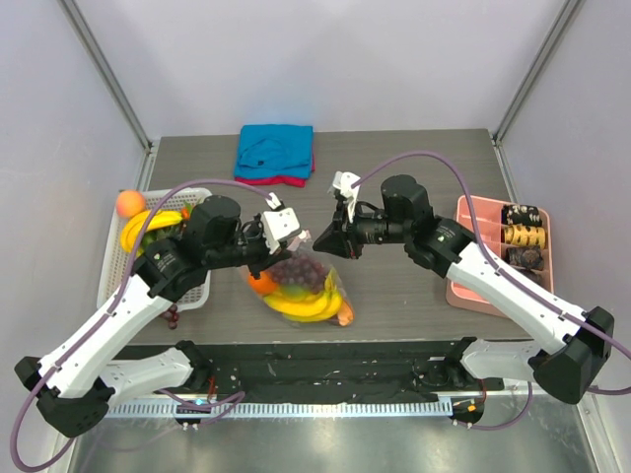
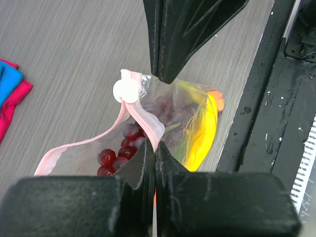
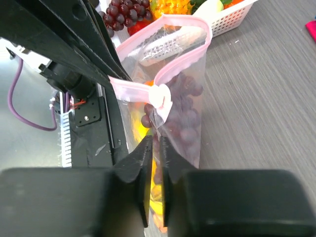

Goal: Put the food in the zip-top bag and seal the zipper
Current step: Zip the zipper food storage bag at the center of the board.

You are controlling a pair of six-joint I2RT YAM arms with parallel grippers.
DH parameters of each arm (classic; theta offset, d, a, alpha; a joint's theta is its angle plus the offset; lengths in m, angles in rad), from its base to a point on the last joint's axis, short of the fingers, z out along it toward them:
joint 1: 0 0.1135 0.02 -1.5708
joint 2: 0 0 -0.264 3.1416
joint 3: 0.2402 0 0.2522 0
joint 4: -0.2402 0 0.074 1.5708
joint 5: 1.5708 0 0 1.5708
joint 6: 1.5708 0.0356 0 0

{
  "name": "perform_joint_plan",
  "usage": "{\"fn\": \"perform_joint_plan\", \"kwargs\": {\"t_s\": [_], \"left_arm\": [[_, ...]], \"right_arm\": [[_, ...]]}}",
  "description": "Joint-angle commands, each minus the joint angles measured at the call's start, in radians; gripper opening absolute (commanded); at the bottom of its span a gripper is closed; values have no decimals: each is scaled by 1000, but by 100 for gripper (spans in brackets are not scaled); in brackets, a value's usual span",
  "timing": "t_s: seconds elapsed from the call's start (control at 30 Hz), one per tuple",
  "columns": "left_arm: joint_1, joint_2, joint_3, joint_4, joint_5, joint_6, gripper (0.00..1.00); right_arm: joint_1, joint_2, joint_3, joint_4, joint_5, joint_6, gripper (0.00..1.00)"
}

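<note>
Left gripper (image 2: 155, 149) pinches, right gripper (image 3: 156, 144) is near zip-top bag (image 3: 183, 116), seemingly mouth-up.

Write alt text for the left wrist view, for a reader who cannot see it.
The left gripper pinches the pink zipper of a clear zip-top bag holding dark red grapes and yellow fruit. The right gripper hovers near the bag's mouth, beside the white slider, over a grey table.
</note>
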Motion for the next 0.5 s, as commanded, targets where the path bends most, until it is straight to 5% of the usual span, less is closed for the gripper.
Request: {"fn": "perform_joint_plan", "kwargs": {"t_s": [0.0, 0.47], "left_arm": [[-2, -34, -3, 110, 17, 5, 0], [-3, -46, -36, 150, 9, -9, 0]], "right_arm": [[4, -16, 53, 35, 9, -5, 4], [4, -88, 38, 3, 53, -61, 1]]}}
